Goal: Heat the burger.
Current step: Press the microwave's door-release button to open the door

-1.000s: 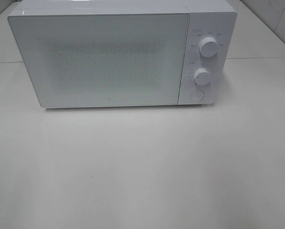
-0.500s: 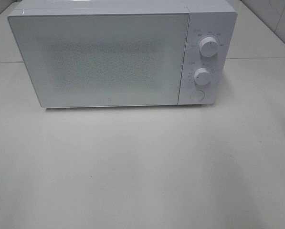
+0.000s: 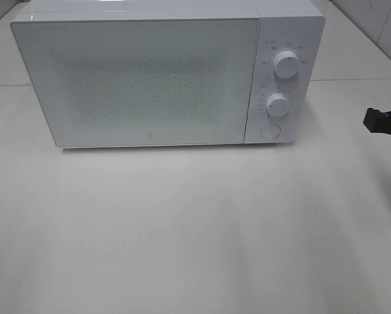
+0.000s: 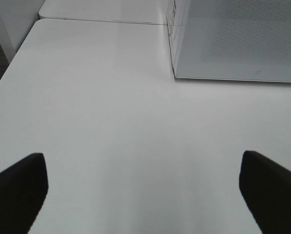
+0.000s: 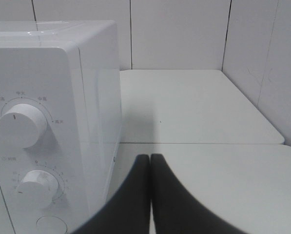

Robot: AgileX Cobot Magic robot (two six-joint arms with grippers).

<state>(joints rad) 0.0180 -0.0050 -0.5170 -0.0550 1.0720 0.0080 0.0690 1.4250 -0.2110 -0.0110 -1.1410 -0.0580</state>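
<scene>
The burger is out of view. A white microwave (image 3: 149,78) stands at the back of the table with its door shut; its frosted front (image 4: 238,44) lets nothing inside show. My right gripper (image 3: 371,120) pokes in at the right edge of the exterior view, to the right of the microwave's control panel. In the right wrist view the right gripper (image 5: 150,161) is shut, its dark fingers pressed together with nothing between them. My left gripper (image 4: 145,192) is open over bare table, left of the microwave, its fingers (image 4: 16,190) far apart.
The control panel carries an upper knob (image 3: 286,65), a lower knob (image 3: 278,104) and a round button (image 3: 269,131). The white table (image 3: 195,229) stretches in front of the microwave. A tiled wall (image 5: 184,34) stands behind and to the right.
My right gripper has come into the exterior view from the right edge, moving towards the microwave's control side. The microwave has not changed.
</scene>
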